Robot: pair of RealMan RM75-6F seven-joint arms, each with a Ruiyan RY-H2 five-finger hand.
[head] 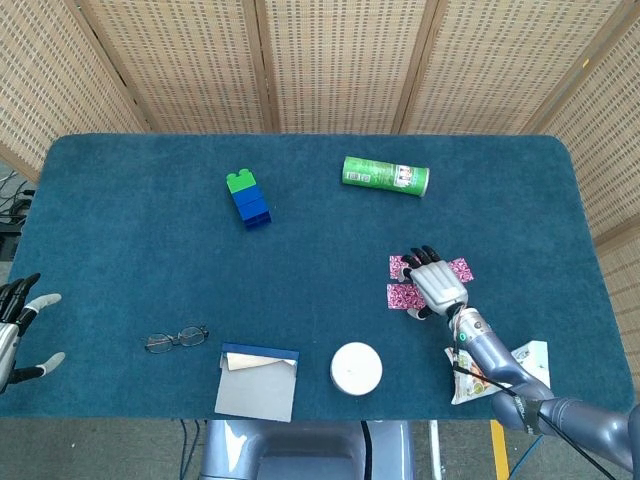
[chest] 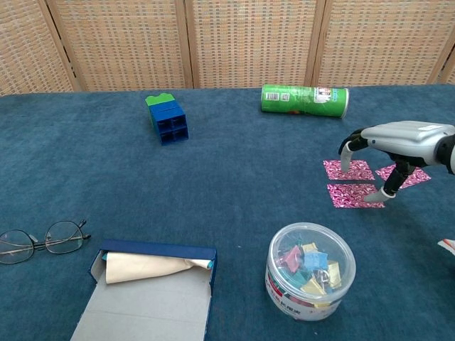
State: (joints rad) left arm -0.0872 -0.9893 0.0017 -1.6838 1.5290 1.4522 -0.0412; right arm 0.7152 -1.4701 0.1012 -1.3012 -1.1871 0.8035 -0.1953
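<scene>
Three pink patterned paper squares lie flat on the blue cloth at the right: one far left [chest: 347, 169], one near [chest: 352, 196], one to the right [chest: 408, 175]. My right hand [chest: 397, 139] hovers palm down over them with fingers spread and holds nothing. Its thumb tip [chest: 377, 196] comes down at the near square's right edge. In the head view the right hand [head: 433, 285] covers part of the two left squares [head: 400, 296], and the right square [head: 460, 268] shows beside it. My left hand [head: 18, 322] hangs with fingers apart and holding nothing at the table's left edge.
A green can [chest: 304, 99] lies on its side behind the squares. A clear jar of clips [chest: 311, 271] stands near the front. A snack bag [head: 478, 374], an open blue box [chest: 153, 288], glasses [chest: 41, 239] and a blue-green block stack [chest: 167, 118] are spread about.
</scene>
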